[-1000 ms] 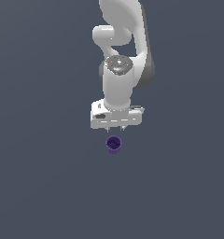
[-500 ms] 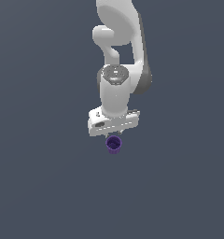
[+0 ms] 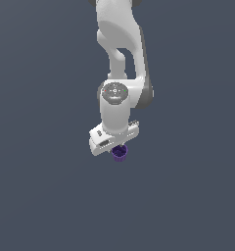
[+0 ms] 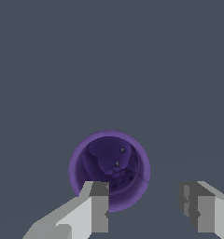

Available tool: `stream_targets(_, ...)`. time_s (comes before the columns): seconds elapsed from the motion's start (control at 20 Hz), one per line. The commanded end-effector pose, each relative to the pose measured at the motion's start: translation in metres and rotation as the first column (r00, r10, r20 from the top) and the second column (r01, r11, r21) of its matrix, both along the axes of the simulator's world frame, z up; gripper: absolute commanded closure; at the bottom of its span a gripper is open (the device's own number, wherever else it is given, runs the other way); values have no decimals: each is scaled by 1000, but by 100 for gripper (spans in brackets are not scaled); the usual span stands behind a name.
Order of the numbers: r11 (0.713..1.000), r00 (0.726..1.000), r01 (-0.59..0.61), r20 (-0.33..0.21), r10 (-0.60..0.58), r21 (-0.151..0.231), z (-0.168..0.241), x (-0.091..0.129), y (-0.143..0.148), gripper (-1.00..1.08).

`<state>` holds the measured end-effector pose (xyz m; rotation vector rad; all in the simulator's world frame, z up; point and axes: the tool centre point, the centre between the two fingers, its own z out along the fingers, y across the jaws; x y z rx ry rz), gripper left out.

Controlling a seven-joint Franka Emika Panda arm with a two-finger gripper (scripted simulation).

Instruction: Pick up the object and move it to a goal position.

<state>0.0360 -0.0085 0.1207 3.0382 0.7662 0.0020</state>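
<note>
The object is a small dark purple cup (image 3: 120, 154) with a hollow top, standing on the flat grey floor. In the exterior view my white gripper (image 3: 114, 146) is right above it and its hand covers the cup's far part. In the wrist view the cup (image 4: 109, 163) lies off-centre: one finger (image 4: 99, 205) overlaps its rim and the other finger (image 4: 198, 207) stands well clear of it. The gripper (image 4: 149, 205) is open and holds nothing.
A plain dark grey floor (image 3: 41, 196) fills both views. The white arm (image 3: 120, 44) rises from the gripper toward the top of the exterior view. Nothing else shows.
The gripper has come down and closer to the cup; its hand now overlaps the cup's top in the exterior view. The cup has not moved.
</note>
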Motion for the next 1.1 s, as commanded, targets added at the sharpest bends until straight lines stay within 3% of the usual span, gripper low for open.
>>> stream_targets(0.0,999,999,-48,-1,48,2,-7,3,-3,-20)
stream_targets(0.45,990,990,-143,-2,143,6,-20,9,-9,-20)
stream_targets(1.05,989,989,-151,-2,151,6,-41,9,-10,-20)
